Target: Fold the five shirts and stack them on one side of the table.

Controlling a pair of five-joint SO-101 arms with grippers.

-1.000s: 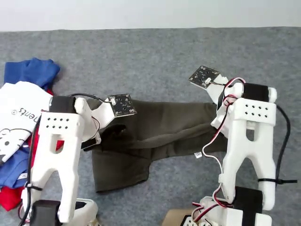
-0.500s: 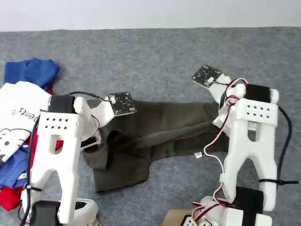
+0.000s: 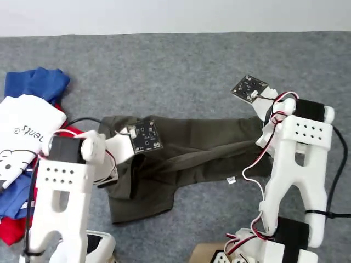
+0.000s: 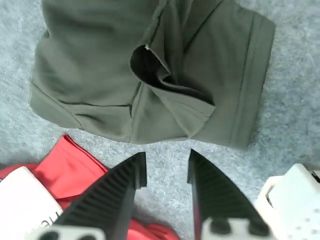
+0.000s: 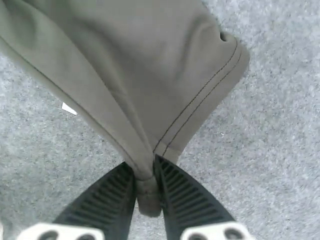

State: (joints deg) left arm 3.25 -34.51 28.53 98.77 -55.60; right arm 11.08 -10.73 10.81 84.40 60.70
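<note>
**Item 1. Olive shirt** [image 3: 181,156]: one piece, lying crumpled and partly folded on the worktop, stretched between the two arms. One end is clamped in the right jaws. The other end, with a sleeve opening [image 4: 150,65] gaping, lies just ahead of the left jaws and does not touch them. A small white label [image 3: 231,179] sits at the shirt's near edge, off to one side of the right jaws.

**Item 2. Right jaws**, on the right arm [image 3: 296,159]: closed narrow on a pinched fold of the olive shirt's stitched hem [image 5: 200,100]. The cloth fans out ahead of the tips.

**Item 3. Left jaws**, on the left arm [image 3: 60,186]: moderately parted, with nothing between them. Bare worktop shows in the gap, and the olive cloth begins just beyond the tips.

**Item 4. Shirt pile**: lying beside the left jaws, on the side away from the right arm.
- Red shirt [image 4: 70,167]: a corner lies just beside one left finger.
- White printed shirt [image 3: 22,137]: on top of the pile.
- Blue shirt [image 3: 35,82]: at the far end of the pile. More blue cloth [image 3: 13,200] shows under the white shirt.

None of the pile touches the olive shirt, as far as can be seen.

**Item 5. Worktop** [image 3: 181,66]: covered in a grey, carpet-like surface and carrying all of the above.
</note>
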